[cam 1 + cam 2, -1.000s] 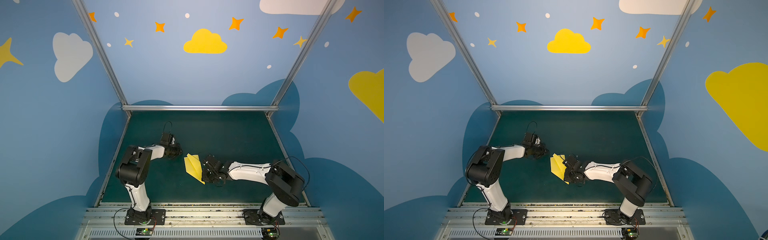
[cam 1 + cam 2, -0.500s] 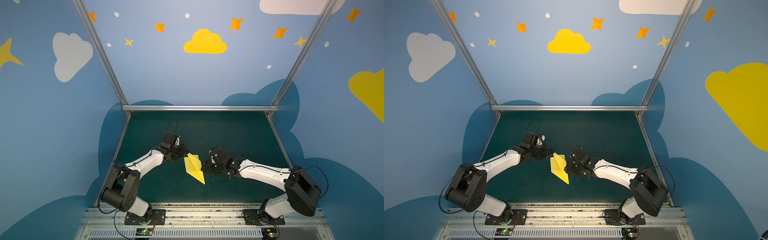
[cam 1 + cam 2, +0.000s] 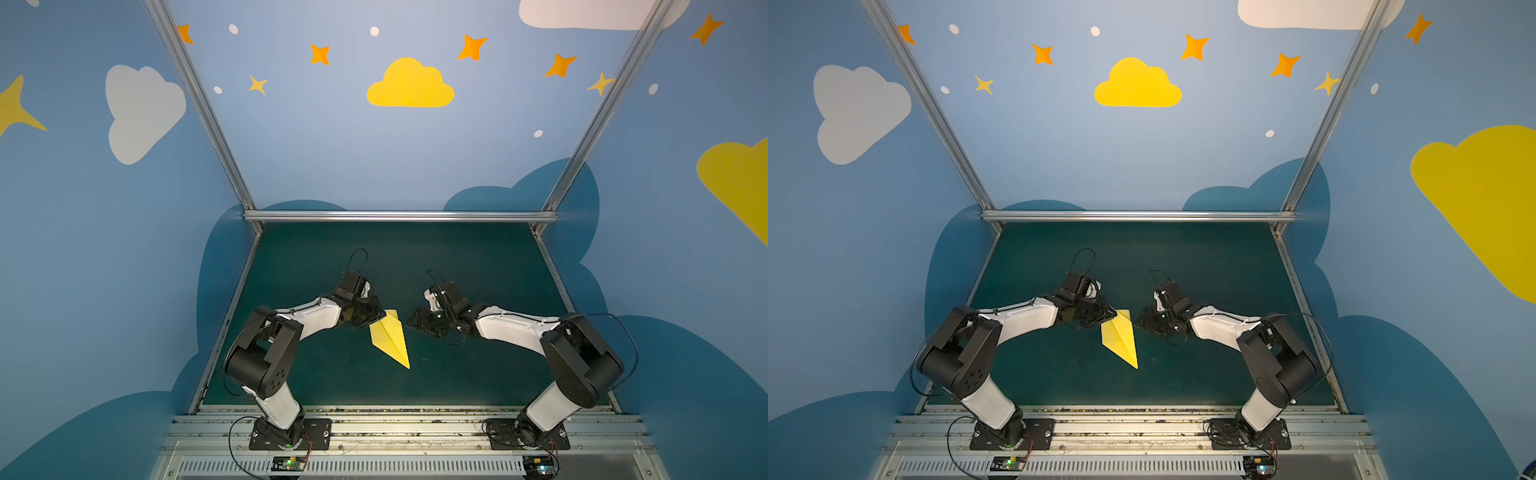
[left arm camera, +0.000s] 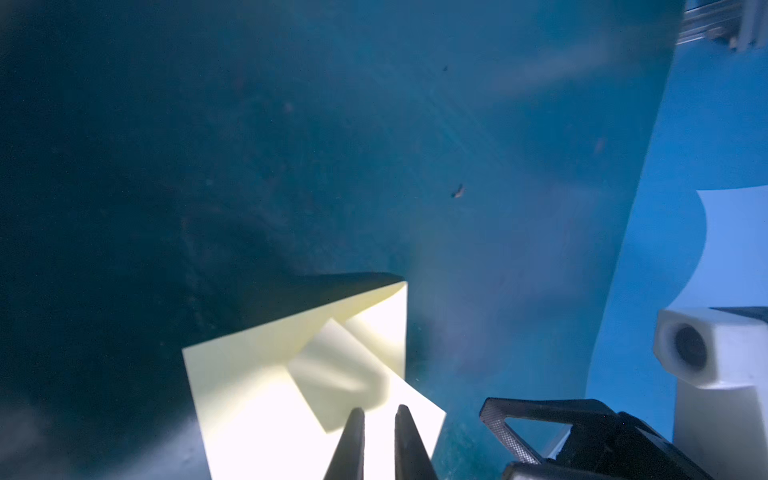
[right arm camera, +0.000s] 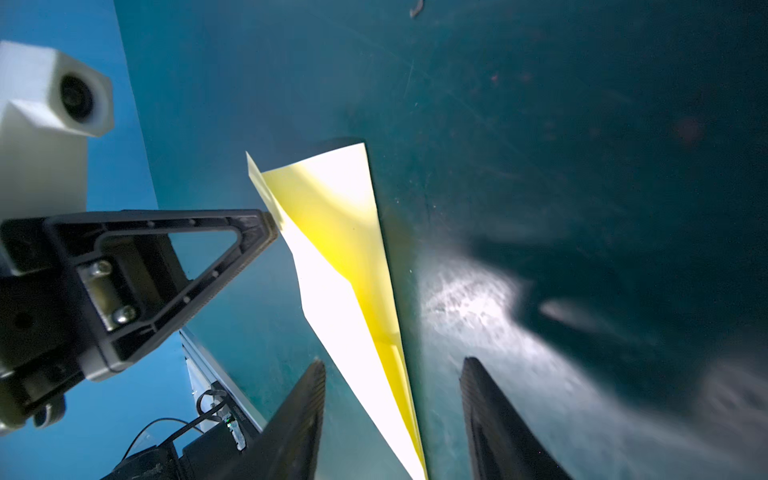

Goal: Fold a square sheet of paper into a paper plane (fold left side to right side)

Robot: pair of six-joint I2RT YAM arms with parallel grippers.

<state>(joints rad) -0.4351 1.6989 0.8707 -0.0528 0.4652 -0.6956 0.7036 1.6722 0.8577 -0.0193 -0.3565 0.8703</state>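
Note:
The square sheet of paper lies folded as a pale yellow paper plane mid-mat, its nose pointing at the front edge. My left gripper sits at the plane's wide far-left corner. Its fingers stand a narrow gap apart, and bright paper shows through the gap. In the right wrist view its fingertip touches the paper's edge. My right gripper is open just right of the wide end, gripping nothing.
The dark green mat is walled by blue panels and a metal rail at the back. Both arm bases stand on the front rail. Each wrist view shows the other arm's white camera block.
The left gripper moved right to the plane's far-left corner. The right gripper drew slightly back from the plane. Both jaws went from shut to parted. The plane stayed in place.

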